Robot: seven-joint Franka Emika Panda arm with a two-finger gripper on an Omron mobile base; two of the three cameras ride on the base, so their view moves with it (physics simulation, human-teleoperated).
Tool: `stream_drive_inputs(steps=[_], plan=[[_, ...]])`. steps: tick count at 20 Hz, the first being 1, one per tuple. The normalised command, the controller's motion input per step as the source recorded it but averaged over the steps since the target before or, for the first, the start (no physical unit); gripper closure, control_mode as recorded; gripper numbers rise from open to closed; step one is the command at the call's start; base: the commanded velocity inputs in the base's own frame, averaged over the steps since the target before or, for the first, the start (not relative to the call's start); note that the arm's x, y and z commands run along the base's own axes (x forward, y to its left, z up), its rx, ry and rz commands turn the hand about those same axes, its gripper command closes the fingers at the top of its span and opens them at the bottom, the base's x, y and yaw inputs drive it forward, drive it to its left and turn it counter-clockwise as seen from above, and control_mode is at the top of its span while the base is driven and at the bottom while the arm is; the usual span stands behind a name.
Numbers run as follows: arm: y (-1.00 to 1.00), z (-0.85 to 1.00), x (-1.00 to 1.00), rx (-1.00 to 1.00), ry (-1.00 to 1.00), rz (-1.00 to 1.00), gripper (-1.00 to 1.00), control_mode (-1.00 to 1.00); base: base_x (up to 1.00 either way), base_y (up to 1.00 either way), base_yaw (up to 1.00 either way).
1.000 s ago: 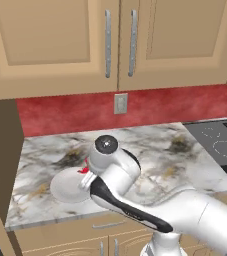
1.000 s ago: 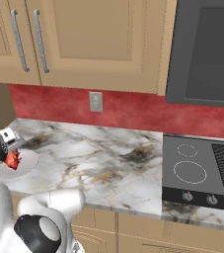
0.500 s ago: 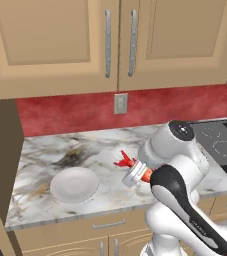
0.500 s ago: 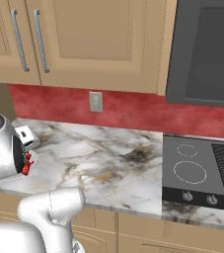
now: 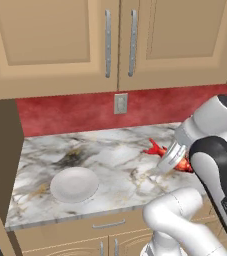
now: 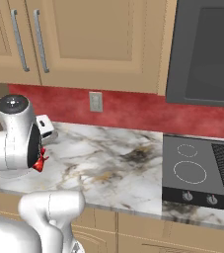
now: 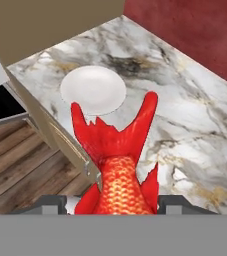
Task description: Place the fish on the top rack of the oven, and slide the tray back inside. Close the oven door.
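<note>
fish (image 7: 116, 170) probably half-hidden by end effector (image 7: 114, 204)

Red-orange scaly fish (image 7: 119, 175); plain white plate (image 5: 74, 184) on a grey-veined white marble counter (image 5: 105, 155); red backsplash (image 6: 133, 108); tan cabinets (image 5: 60, 45); black cooktop (image 6: 197, 170).

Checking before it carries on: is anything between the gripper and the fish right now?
No. The gripper is shut on the fish, which hangs above the marble counter with its tail pointing toward the white plate. Nothing sits between them. The oven rack isn't in these pictures, so that path can't be judged.
</note>
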Motion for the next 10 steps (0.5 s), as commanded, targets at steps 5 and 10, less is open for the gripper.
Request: stream_drive_inputs(steps=[5, 10], plan=[[-0.02, -0.01, 0.0, 0.0, 0.0, 0.0, 1.0, -1.0, 0.0, 0.0, 0.0], [0.0, 0.0, 0.04, 0.0, 0.0, 0.0, 1.0, -1.0, 0.0, 0.0, 0.0]])
